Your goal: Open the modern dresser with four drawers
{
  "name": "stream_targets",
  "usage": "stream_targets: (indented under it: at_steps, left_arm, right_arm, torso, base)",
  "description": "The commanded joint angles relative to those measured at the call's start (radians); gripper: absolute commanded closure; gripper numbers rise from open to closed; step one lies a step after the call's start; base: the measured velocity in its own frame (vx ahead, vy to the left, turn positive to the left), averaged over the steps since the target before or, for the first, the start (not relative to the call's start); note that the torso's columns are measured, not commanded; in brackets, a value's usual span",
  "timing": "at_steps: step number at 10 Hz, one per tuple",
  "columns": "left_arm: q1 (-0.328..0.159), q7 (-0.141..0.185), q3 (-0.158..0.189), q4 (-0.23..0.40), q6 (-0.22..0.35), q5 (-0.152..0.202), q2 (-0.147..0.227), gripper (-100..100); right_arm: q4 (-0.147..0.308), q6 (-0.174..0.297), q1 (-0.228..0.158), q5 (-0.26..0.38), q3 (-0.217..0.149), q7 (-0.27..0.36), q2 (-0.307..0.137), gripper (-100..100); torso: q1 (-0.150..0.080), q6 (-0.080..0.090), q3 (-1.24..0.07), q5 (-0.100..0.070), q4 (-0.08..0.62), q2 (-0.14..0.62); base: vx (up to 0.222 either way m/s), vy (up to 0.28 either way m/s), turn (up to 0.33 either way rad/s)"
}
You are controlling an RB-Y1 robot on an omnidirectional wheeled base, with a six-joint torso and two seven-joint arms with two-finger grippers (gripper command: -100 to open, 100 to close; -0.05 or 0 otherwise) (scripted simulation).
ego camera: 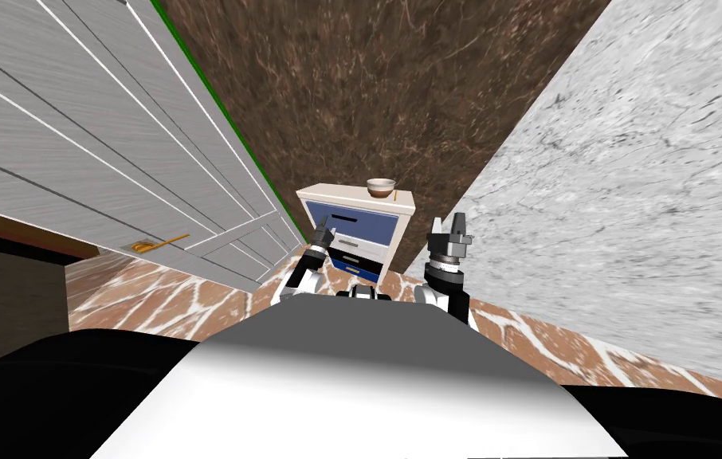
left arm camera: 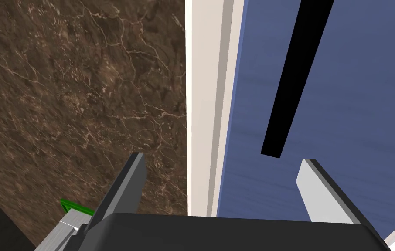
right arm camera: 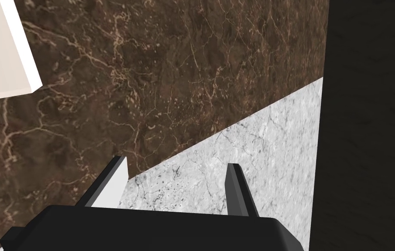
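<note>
The dresser sits against the brown wall dead ahead with a bowl on top, my left gripper is right up at its blue top drawer by the black handle slot, fingers apart, and the right gripper is up beside the dresser, fingers apart too.

Small bowl, white panelled door with gold handle, brown wall, grey wall

Bowl on dresser, door to its left
</note>
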Motion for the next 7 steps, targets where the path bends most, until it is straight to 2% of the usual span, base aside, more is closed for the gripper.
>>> stream_targets:
  at_steps: [1,7]
  left_arm:
    - [-0.015,0.004,-0.015,0.009,0.061,-0.006,0.018,-100]
    - [-0.047,0.015,-0.041,0.029,0.178,-0.016,0.053,-100]
  right_arm:
    - [0.000,0.000,0.000,0.000,0.000,0.000,0.000,0]
    - [0.000,0.000,0.000,0.000,0.000,0.000,0.000,0]
  torso:
    - [-0.001,0.000,0.000,0.000,0.000,0.000]
    - [-0.001,0.000,0.000,0.000,0.000,0.001]
  base:
    - [0.063,0.032,-0.088]
    - [0.058,0.040,-0.085]
